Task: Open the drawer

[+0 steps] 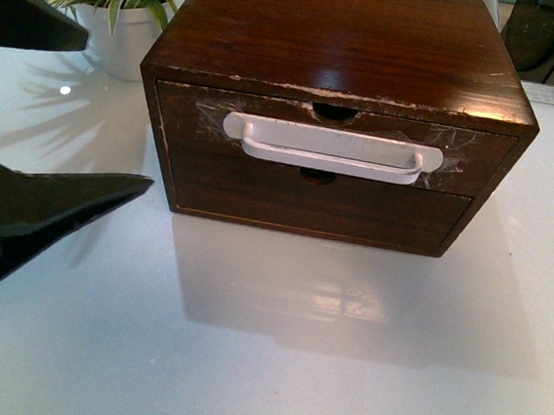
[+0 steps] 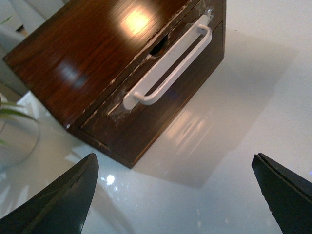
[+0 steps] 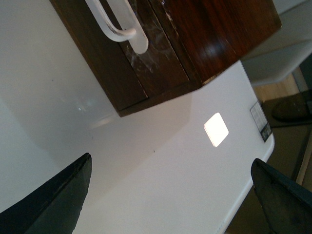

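**Drawer closed, both hands wide open**

A small brown box (image 1: 342,37) sits on the white bench (image 1: 291,366). The drawer (image 1: 471,154) is the top one of two. It is closed, flush with the front of the box. Its long white handle (image 1: 332,150) has clear tape at both ends.

The left hand (image 1: 119,112) hangs off to the left of the box, wide open and holding nothing. It is not touching the handle. The right hand (image 3: 170,161) is wide open and empty too, near the box's other front corner.

I think the shiny bench could let the whole box slide when the handle is pulled. The tape makes me think the handle may be loose and could come off. A low grab could land on the plain drawer (image 1: 317,204) below. The plant pot (image 1: 126,41) is close behind the left hand and could get bumped.
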`<state>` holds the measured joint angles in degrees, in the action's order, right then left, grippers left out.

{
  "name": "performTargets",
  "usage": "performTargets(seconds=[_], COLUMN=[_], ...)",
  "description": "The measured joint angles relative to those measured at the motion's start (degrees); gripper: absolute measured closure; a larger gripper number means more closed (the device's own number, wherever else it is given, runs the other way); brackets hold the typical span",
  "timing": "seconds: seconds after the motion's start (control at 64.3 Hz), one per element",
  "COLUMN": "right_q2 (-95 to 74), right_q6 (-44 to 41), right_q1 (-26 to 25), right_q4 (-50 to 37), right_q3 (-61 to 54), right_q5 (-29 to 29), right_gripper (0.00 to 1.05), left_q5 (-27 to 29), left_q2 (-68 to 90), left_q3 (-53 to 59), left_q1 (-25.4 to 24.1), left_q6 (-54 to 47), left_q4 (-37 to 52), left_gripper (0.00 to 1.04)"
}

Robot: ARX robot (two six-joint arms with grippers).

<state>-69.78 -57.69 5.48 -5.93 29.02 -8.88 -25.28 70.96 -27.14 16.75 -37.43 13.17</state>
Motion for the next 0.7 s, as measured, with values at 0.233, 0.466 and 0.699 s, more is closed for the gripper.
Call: performTargets(seconds=[0.233, 0.466, 0.699], right_q2=[-14.8, -22.3, -27.5], right_q6=[-5.5, -8.7, -6.3], right_q1=[7.4, 10.6, 11.3], right_q4=[-11.6, -16.6, -24.0], right_q3=[3.7, 5.2, 5.4], right_q5=[-2.5, -3.7, -7.3], right_gripper=[0.09, 0.09, 0.09], left_q5=[-2.8, -3.8, -5.6], left_q2=[12.2, 19.3, 25.0], left_q3=[-3.2, -6.8, -11.3], left_q1=[5.9, 10.3, 13.8], left_q6=[-6.3, -6.5, -4.3], left_q4=[8.2, 10.8, 11.7], left_gripper=[0.08, 0.08, 0.08])
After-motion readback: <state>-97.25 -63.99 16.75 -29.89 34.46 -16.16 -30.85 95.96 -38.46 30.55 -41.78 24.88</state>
